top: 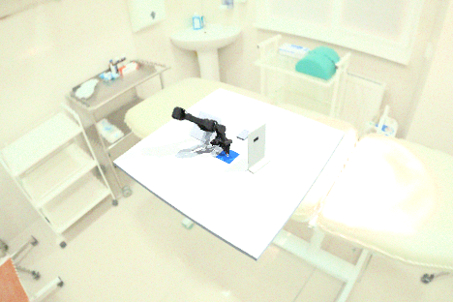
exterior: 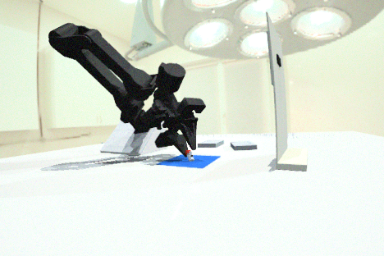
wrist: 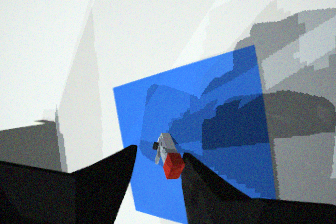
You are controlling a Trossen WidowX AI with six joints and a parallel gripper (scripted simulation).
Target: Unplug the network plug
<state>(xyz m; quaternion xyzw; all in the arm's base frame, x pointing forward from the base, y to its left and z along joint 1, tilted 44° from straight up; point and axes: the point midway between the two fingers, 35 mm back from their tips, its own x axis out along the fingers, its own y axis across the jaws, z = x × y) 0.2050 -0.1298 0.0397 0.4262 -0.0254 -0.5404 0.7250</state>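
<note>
On the blue marked square (wrist: 200, 130), near its middle, the plug (wrist: 167, 155) is seen lying, a small grey body with a red end. In the exterior view the plug (exterior: 189, 155) is shown near the middle of the marked square (exterior: 190, 161), tilted, with its tip against the blue surface. The socket (exterior: 278, 60) in the upright panel (exterior: 276, 94) is seen as a dark, vacant opening, well apart from the marked square, which lies between the arm's base and the panel.

The hand (wrist: 157, 162) is held low over the marked square, with its two dark fingers parted on either side of the plug. A strip of blue is visible between the left finger and the plug; the right finger is drawn up just beside the red end, and whether it touches cannot be told. The fingers are partly apart and nothing is clamped between them.

Two flat grey blocks (exterior: 211, 143) are seen on the counter (exterior: 193, 205) beyond the marked square, between it and the panel's foot (exterior: 292, 159). From the top view the hand (top: 226, 147) is placed just beside the panel (top: 256, 145).
</note>
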